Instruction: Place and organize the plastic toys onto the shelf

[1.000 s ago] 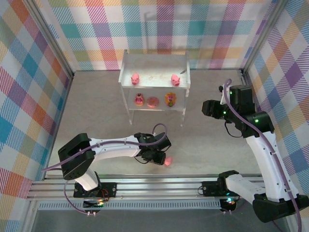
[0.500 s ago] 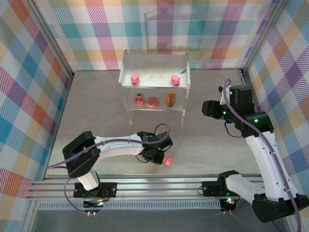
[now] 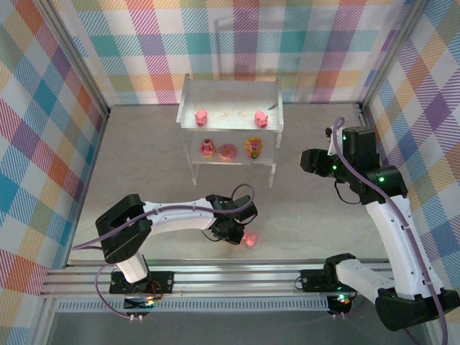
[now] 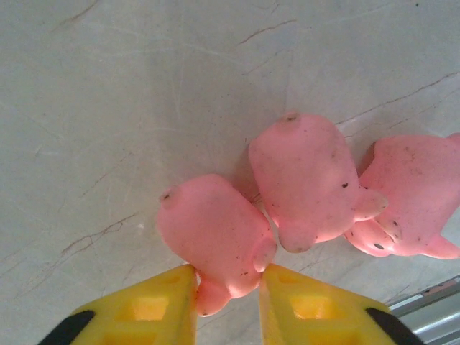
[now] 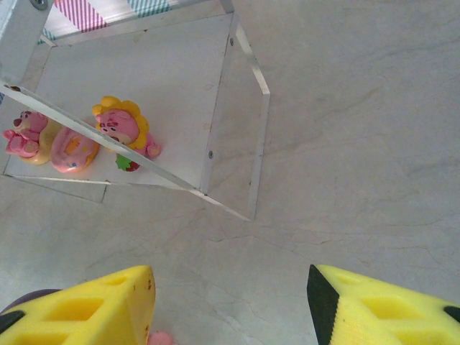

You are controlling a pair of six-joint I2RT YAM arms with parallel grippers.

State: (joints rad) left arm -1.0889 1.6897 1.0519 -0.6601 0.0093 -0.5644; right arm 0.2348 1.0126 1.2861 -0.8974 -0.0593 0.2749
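A pale grey bench (image 3: 144, 172) with faint marbled veins is carrying everything. Checked walls (image 3: 43, 115) in pink, blue, yellow and purple are closing it in on three sides, and a metal rail (image 3: 237, 277) is running along the near edge. The white shelf (image 3: 230, 93) is standing toward the back of the bench. Eight toys are showing in all: five pigs, one donut and two other figures. Two pigs are sitting on the shelf's top tier, well apart: the left top pig (image 3: 201, 116) and the right top pig (image 3: 261, 118). Three toys are standing in a row on the lower tier: a pink-red figure (image 3: 207, 149) at the left, the donut (image 3: 228, 151) in the middle and a yellow-maned figure (image 3: 254, 147) at the right. The other three pigs are resting on the bench well in front of the shelf, close by the rail and bunched together. The left pincer (image 4: 226, 302) is reaching down to them, and its yellow fingers are pressing on either side of the gripped pig (image 4: 215, 233). The middle pig (image 4: 305, 180) is crowding against that one, and the outer pig (image 4: 413, 201) is lying against the middle one. The right pincer (image 5: 230, 309) is hanging to the right of the shelf, facing its lower tier. Its fingers are standing wide apart and holding nothing.
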